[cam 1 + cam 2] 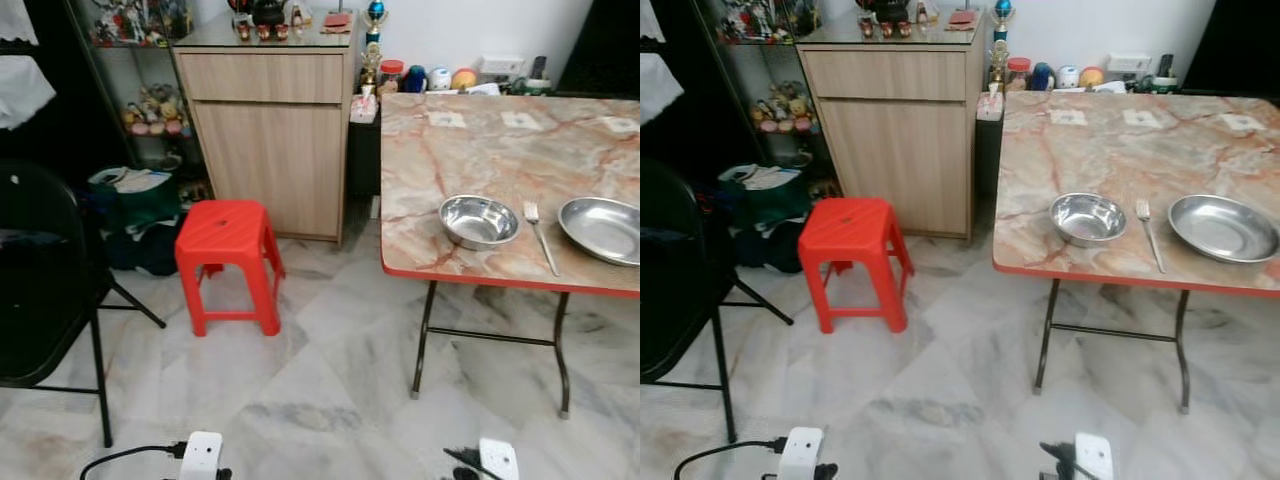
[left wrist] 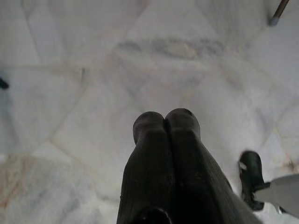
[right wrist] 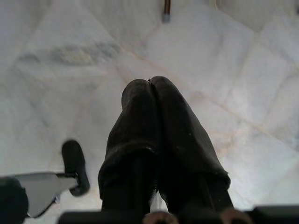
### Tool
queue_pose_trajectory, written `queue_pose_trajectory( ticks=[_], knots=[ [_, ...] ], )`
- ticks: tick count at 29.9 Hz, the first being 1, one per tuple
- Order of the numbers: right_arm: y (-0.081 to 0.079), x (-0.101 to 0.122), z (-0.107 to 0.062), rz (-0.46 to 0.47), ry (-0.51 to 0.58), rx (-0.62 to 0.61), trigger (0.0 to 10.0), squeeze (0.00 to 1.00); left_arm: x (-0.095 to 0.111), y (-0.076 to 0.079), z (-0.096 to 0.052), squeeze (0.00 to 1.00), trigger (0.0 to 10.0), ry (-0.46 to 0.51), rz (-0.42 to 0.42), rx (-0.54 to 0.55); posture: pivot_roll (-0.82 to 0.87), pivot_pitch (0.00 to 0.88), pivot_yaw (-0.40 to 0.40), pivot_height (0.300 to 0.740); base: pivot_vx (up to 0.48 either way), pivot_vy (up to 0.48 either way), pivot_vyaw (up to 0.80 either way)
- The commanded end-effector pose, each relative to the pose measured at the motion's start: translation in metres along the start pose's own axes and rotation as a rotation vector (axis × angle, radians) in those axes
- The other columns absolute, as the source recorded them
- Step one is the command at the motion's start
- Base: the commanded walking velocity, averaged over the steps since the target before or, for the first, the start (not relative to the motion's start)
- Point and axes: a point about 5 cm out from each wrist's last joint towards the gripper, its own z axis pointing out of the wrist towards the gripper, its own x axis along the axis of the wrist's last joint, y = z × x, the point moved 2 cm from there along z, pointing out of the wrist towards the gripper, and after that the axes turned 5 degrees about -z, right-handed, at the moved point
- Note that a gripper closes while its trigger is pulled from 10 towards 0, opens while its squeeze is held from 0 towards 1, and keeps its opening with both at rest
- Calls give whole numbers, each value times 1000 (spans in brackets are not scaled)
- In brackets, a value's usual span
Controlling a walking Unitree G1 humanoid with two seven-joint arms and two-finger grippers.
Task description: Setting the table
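On the marble-patterned table [image 1: 470,150], near its front edge, stand a steel bowl [image 1: 479,220], a fork [image 1: 540,236] to its right and a wide steel plate [image 1: 604,229] further right. Both arms hang low over the floor. My left gripper [image 2: 166,122] is shut with nothing between its fingers, pointing at the floor tiles. My right gripper [image 3: 150,90] is likewise shut and empty above the floor. The wrists show as white blocks at the bottom of the head views, the left wrist [image 1: 202,455] and the right wrist [image 1: 497,458].
A red plastic stool [image 1: 228,262] stands left of the table. A black folding chair [image 1: 45,300] is at the far left. A wooden cabinet [image 1: 270,130] stands at the back, with jars [image 1: 392,73] beside it. A table leg foot [image 3: 165,17] is close to the right arm.
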Motion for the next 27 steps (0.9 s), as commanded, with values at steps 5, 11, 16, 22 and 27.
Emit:
queue_pose_trajectory(
  ticks=[5, 11, 16, 22, 27],
  knots=[
    [2, -13, -3, 35, -37, -11, 10000, 1000, -12, -6, -3, 1000, 10000, -46, -17, 13, -35, 0, 7, 740, 0, 0, 0],
    [6, -24, -7, 30, -59, -19, 10000, 1000, -22, -7, -6, 1000, 10000, -63, -21, 14, -36, 0, 7, 740, 0, 0, 0],
    [13, -32, -11, 23, -77, -30, 10000, 1000, -30, -6, -8, 1000, 10000, -84, -16, 5, -37, 0, 3, 740, 0, 0, 0],
    [15, -35, -13, 18, -81, -30, 10000, 1000, -30, -4, -8, 1000, 10000, -84, -2, -5, -34, 0, 3, 740, 0, 0, 0],
    [9, -33, -11, 20, -74, -12, 10000, 1000, -29, -6, -8, 1000, 10000, -83, 7, -3, -34, 0, 6, 740, 0, 0, 0]
  ],
)
